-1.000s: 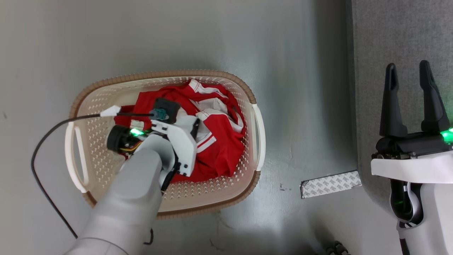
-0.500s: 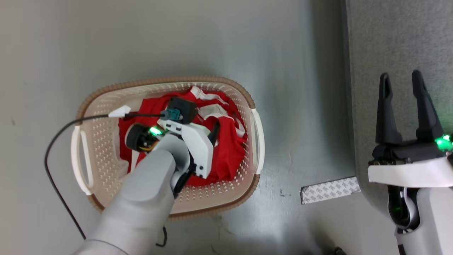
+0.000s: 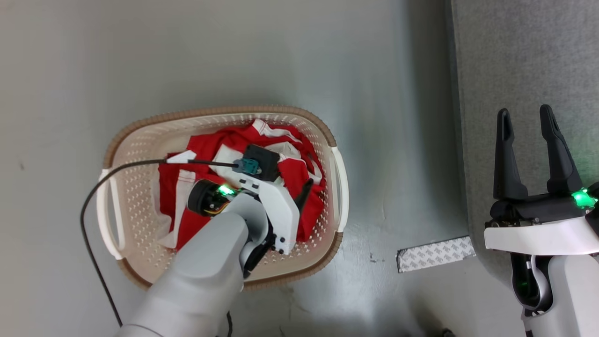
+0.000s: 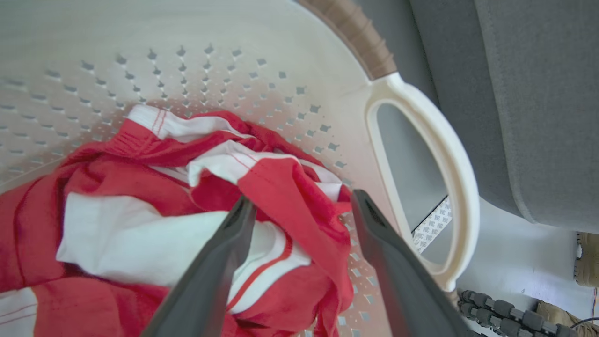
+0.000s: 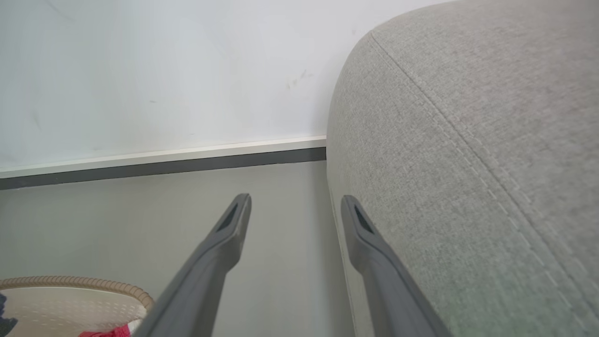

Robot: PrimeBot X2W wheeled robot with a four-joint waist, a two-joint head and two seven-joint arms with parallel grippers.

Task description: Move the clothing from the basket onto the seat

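You see the grey seat (image 3: 524, 56) standing to the right of the basket (image 3: 210, 112), with a strip of floor (image 3: 281, 47) between them. The red-and-white clothing (image 3: 206, 145) lies bunched inside the basket. Your left end effector (image 4: 303, 201) is down in the basket, fingers spread wide around a red fold, not clamping it. Your right end effector (image 3: 524, 112) hangs open and empty to the basket's right, over the seat's edge.
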